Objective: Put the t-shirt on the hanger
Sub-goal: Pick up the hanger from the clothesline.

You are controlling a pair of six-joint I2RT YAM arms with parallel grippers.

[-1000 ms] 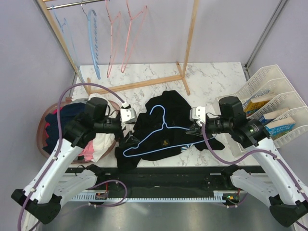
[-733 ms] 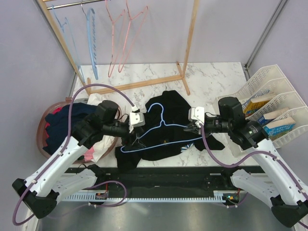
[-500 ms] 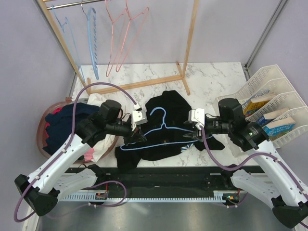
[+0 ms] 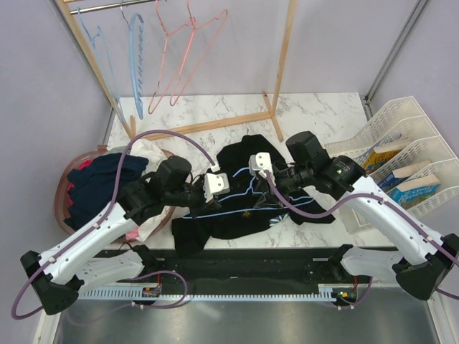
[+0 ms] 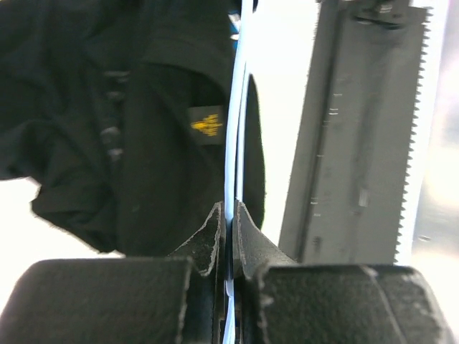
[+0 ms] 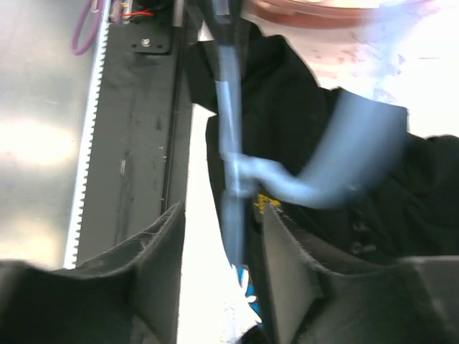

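Note:
The black t-shirt [image 4: 237,226] lies crumpled on the marble table [image 4: 215,115], its yellow emblem [image 5: 206,123] facing up. The thin light-blue hanger [image 4: 228,213] is held in the air above it. My left gripper [image 4: 215,203] is shut on the hanger's wire [image 5: 237,107], which runs straight out from between its pinched jaws [image 5: 231,215]. My right gripper [image 4: 262,193] hovers over the shirt's middle, close to the left one. In the right wrist view it [image 6: 219,218] is open, and the blurred hanger wire [image 6: 231,143] passes between its jaws without touching either finger.
A wooden clothes rack [image 4: 283,72] stands at the back with pink hangers [image 4: 179,57] and a wavy blue hanger [image 4: 136,64]. A basket of clothes [image 4: 72,186] sits at the left. White bins [image 4: 409,136] line the right edge. The metal rail [image 5: 358,143] runs along the near edge.
My left gripper swung right onto the hanger and shut on its wire. My right gripper let go of the hanger's right end, opened and moved left to its middle.

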